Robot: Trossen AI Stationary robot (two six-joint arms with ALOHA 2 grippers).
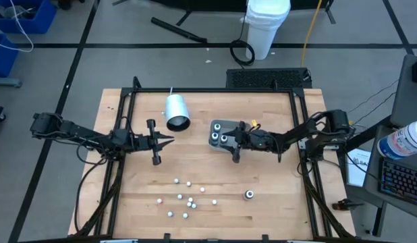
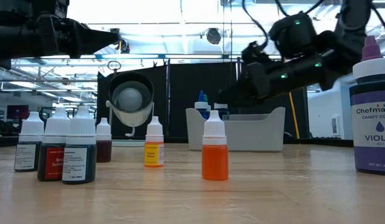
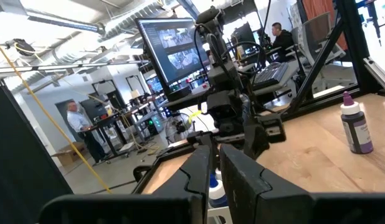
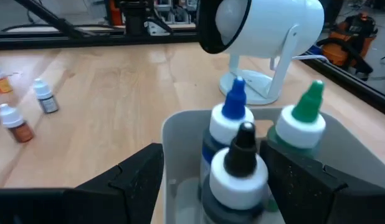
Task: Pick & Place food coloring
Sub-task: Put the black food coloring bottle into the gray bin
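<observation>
Right gripper (image 1: 228, 138) hovers over the grey tray (image 1: 217, 126), fingers spread wide either side of the bottles inside and pinching nothing. The tray is a smooth, semi-clear plastic rectangle with rounded corners, sitting mid-table toward the far edge. It holds three upright food coloring bottles: blue-tipped bottle (image 4: 232, 118), green-tipped bottle (image 4: 304, 124) and black-tipped bottle (image 4: 241, 165), each with a conical nozzle on a white ribbed collar over a dark round body. Left gripper (image 1: 169, 140) is parked left of centre, well apart from the tray, its tapered dark fingers (image 3: 199, 177) pressed nearly together with nothing between them. The white desk lamp, its glossy cylindrical shade with a dark rim, is tipped on a stand just left of the tray at the far side. The remaining bottles are loose on the near half of the pale, grained wooden table (image 1: 276, 202): a scattered cluster (image 1: 185, 200) of small white-capped droppers near centre and one lone bottle (image 1: 249, 194) to the near right. The low view shows them as squat clear cylinders with labels: orange bottle (image 2: 215, 149), yellow bottle (image 2: 154, 148), a group of dark red and dark teal ones (image 2: 58, 149), and a larger violet bottle (image 2: 372, 112) with a purple cone cap at the right.
</observation>
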